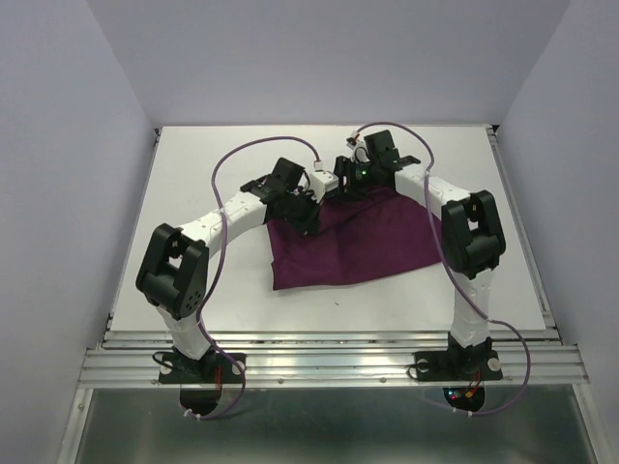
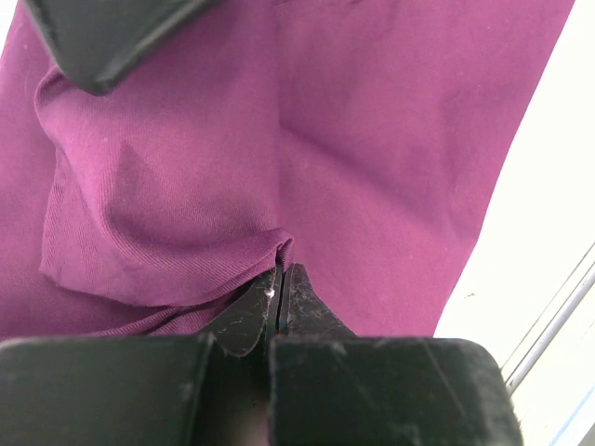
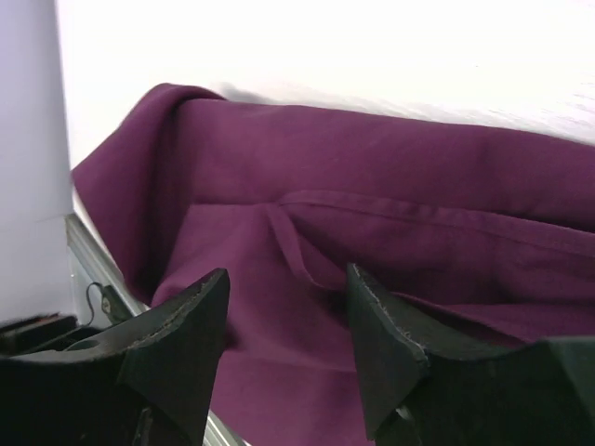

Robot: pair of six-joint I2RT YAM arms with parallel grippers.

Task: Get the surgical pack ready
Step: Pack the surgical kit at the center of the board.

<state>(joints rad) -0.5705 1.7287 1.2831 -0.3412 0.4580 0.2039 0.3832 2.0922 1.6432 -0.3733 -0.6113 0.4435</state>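
Cloth: rumpled plum-purple cloth (image 1: 358, 246) lies on the middle of the white worktop (image 1: 193, 184), its far edge bunched between the two arms.
Left gripper (image 2: 282, 279): jaws pinched tight on a raised fold of cloth.
Right gripper (image 3: 288, 279): jaws apart, over a hem ridge, holding nothing.

So the white-and-black left arm (image 1: 227, 215) comes in from the near-left side of the large plum-purple cloth (image 1: 368, 246) with its elbow bent. Its black two-finger left gripper (image 2: 282, 279) sits at the cloth's far-left corner, jaws pinched tight on a little fold of it. The white-and-black right arm (image 1: 464, 242) stands up at the cloth's right edge and bends over toward its far edge, where the black right gripper (image 3: 286, 283) points down at the cloth with its jaws clearly apart.
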